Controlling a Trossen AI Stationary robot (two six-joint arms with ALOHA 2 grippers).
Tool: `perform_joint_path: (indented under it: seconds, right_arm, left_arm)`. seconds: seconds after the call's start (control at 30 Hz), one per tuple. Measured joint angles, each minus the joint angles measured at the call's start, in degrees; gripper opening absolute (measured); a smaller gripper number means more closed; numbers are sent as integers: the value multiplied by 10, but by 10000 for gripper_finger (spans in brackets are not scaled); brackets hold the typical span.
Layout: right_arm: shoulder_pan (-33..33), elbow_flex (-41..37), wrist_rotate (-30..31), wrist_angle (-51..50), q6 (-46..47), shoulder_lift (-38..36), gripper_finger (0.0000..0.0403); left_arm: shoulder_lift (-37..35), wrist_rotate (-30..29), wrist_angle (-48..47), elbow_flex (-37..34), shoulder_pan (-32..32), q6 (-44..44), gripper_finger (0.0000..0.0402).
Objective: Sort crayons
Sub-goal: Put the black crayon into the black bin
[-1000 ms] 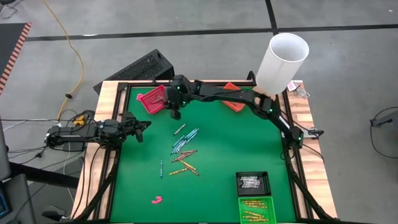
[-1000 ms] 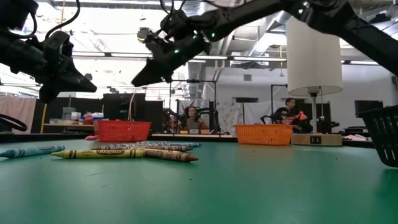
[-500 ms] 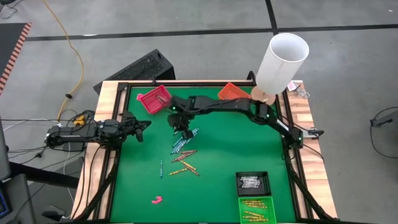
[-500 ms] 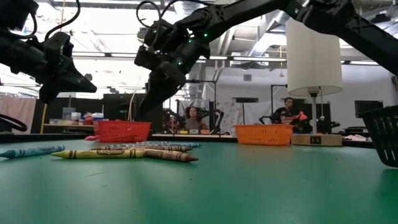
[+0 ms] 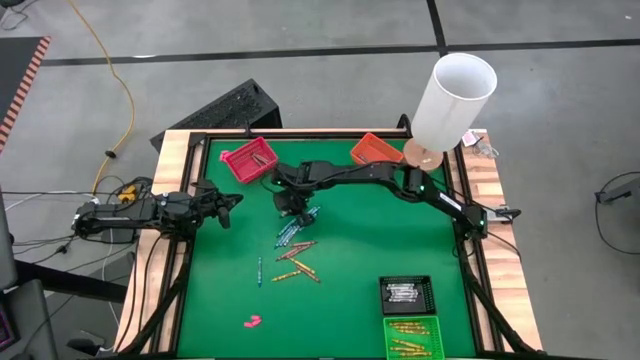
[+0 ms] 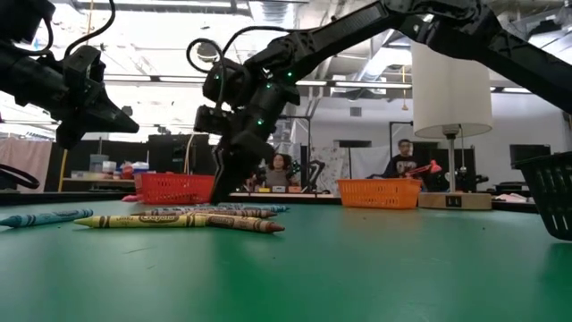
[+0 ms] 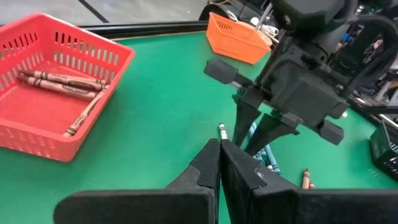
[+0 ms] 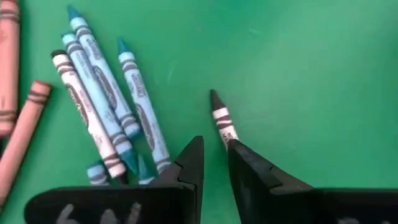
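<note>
Several crayons (image 5: pixel 294 243) lie loose on the green mat in a heap: blue ones (image 8: pixel 118 106), yellow and brown ones (image 6: pixel 179 219). My right gripper (image 8: pixel 214 149) hangs low over the far end of the heap, open and pointing steeply down, its fingertips (image 6: pixel 219 197) just above the mat. A dark-tipped crayon (image 8: pixel 221 118) lies on its side just ahead of the fingers; I cannot tell whether it touches one. My left gripper (image 7: pixel 219 152) waits shut at the table's left edge (image 5: pixel 228 205), clear of the crayons.
A red basket (image 5: pixel 247 160) with brown crayons stands at the far left, an orange basket (image 5: pixel 375 150) at the far middle. A black tray (image 5: pixel 407 295) and a green tray (image 5: pixel 412 338) sit near right. A pink lump (image 5: pixel 252 321) lies near the front. A white lamp (image 5: pixel 455 100) stands far right.
My right gripper has left the red basket, moving toward the table's near edge and down to the far end of the crayon heap. It has tipped to point more steeply down. Its fingers have kept the same gap. The crayons have stayed put.
</note>
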Motion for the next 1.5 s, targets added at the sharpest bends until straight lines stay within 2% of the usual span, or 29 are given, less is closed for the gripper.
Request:
perform_joint_path:
  seconds: [0.17, 0.53, 0.63, 0.8, 0.97, 1.13, 1.4, 1.5]
  right_arm:
    - [-1, -7, 27, 1, -29, -1, 87]
    - [1, -7, 36, -8, -38, -9, 87]
    - [1, -6, 39, 8, -42, -19, 87]
    - [-3, -6, 78, 50, -37, -16, 87]
    - [-9, -6, 81, 68, -34, 0, 87]
    - [-13, -5, 99, 84, -3, 21, 87]
    - [-10, -4, 98, 51, 17, 21, 87]
    - [-10, 0, 101, 41, 64, 14, 87]
  left_arm:
    - [0, -1, -1, 0, 0, 0, 0]
    - [0, 0, 0, 0, 0, 0, 0]
    - [0, 0, 0, 0, 0, 0, 0]
    - [0, -1, 0, 0, 0, 2, 0]
    - [0, -1, 0, 0, 0, 9, 0]
    - [0, -1, -1, 0, 0, 14, 0]
    - [0, -1, -1, 0, 0, 15, 0]
    - [0, 0, -1, 0, 0, 14, 0]
